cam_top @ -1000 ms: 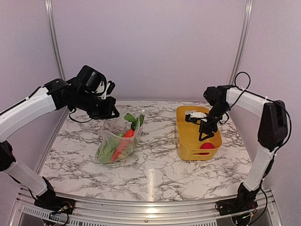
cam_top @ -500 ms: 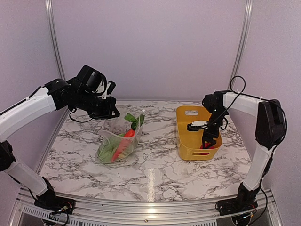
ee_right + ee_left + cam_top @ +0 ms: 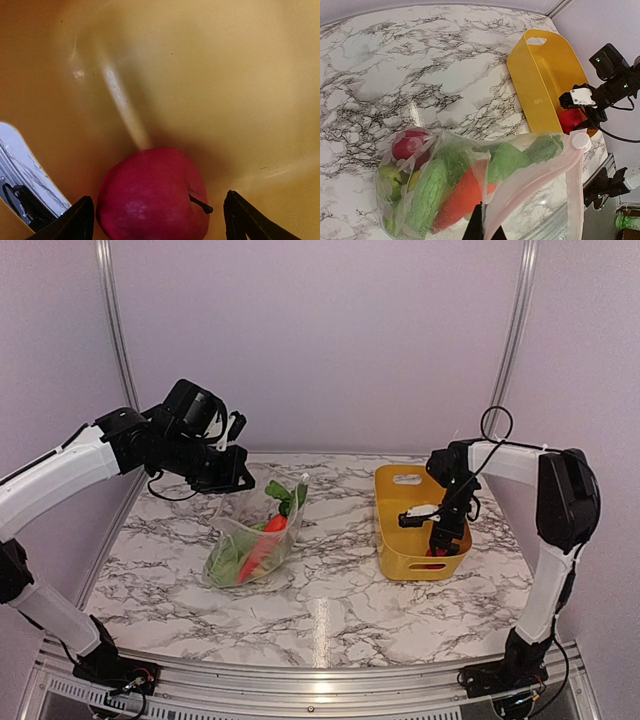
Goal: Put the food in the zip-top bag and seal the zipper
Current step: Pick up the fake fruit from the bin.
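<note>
My left tool (image 3: 482, 231) is pinched shut on the zip-top bag (image 3: 445, 175) at its mouth edge. My right tool (image 3: 157, 210) hangs open in the yellow basket (image 3: 175, 75), straddling the red apple (image 3: 150, 192).

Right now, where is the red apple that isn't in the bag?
In the right wrist view, the red apple sits in the yellow basket at the right of the table, between the right gripper's open fingers.

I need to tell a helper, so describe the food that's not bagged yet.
Look to the yellow basket on the table's right. At its near end, inside the open right gripper, lies a red apple, the only food outside the clear bag.
</note>
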You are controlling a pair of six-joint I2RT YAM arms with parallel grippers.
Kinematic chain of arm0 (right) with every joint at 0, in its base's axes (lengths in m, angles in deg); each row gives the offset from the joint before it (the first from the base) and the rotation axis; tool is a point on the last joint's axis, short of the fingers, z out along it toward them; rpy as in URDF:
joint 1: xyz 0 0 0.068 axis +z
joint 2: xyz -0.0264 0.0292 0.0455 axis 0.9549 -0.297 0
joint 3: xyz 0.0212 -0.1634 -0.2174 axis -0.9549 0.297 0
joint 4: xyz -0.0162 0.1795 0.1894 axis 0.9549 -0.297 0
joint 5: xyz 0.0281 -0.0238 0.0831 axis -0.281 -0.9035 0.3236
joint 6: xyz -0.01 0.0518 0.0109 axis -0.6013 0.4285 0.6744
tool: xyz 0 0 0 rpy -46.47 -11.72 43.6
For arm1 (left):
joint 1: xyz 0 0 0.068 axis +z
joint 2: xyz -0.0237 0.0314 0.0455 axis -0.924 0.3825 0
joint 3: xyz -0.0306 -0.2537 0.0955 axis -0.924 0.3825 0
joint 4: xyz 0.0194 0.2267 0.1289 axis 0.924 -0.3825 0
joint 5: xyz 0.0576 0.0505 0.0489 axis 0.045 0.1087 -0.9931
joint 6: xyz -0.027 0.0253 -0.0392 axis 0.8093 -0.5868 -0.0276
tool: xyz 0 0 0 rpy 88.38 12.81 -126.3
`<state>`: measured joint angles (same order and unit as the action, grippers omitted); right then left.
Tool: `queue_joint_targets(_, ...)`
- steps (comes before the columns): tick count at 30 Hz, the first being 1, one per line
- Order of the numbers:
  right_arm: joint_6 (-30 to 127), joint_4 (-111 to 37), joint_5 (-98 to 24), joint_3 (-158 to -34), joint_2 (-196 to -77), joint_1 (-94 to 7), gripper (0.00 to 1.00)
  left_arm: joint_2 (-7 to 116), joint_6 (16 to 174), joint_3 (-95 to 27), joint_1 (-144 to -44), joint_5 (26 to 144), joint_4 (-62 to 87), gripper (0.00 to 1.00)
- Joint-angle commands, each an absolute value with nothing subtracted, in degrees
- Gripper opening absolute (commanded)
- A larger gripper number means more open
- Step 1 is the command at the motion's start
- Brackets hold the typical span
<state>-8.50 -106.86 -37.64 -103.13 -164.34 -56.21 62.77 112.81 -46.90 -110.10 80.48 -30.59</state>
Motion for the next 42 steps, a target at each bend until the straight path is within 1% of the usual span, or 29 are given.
queue_joint_targets(1, -7.6, -106.4, -38.4, -103.4, -165.3, -55.8, 0.84, 63.3, 112.1, -46.0, -110.2, 80.8, -29.4, 0.00)
queue_joint_targets(7, -7.4, -106.2, -38.9, -103.5, -165.6, -55.6, 0.72, 63.9, 112.0, -46.2, -110.2, 81.1, -29.1, 0.00)
queue_joint_targets(11, -7.3, -106.4, -38.8, -104.6, -165.8, -55.5, 0.61, 64.3, 111.8, -46.4, -110.2, 81.2, -28.9, 0.00)
queue_joint_targets(13, -7.4, -107.1, -38.3, -106.2, -165.8, -55.4, 0.53, 64.3, 111.7, -46.5, -110.2, 81.3, -28.9, 0.00)
queue_joint_targets(16, -7.2, -110.2, -35.8, -111.9, -166.0, -55.3, 0.48, 64.4, 111.6, -46.5, -110.1, 81.4, -28.9, 0.00)
queue_joint_targets(21, -5.4, -115.0, -30.8, -125.3, -166.8, -54.7, 0.43, 64.8, 111.4, -46.5, -110.1, 81.3, -28.9, 0.00)
queue_joint_targets(26, -4.9, -114.9, -28.8, -133.5, -165.9, -51.7, 0.42, 65.4, 111.2, -46.7, -110.0, 81.4, -28.7, 0.00)
queue_joint_targets(36, -5.1, -114.8, -21.1, -149.9, -165.6, -41.5, 0.41, 65.9, 110.7, -47.5, -109.6, 81.9, -28.7, 0.00)
queue_joint_targets(39, -6.9, -114.3, -16.5, -152.0, -164.7, -38.8, 0.41, 65.9, 110.7, -47.4, -109.6, 81.7, -28.6, 0.00)
queue_joint_targets(42, -9.3, -109.7, -11.2, -147.3, -161.2, -36.2, 0.41, 66.2, 110.8, -47.5, -109.5, 81.8, -28.6, 0.00)
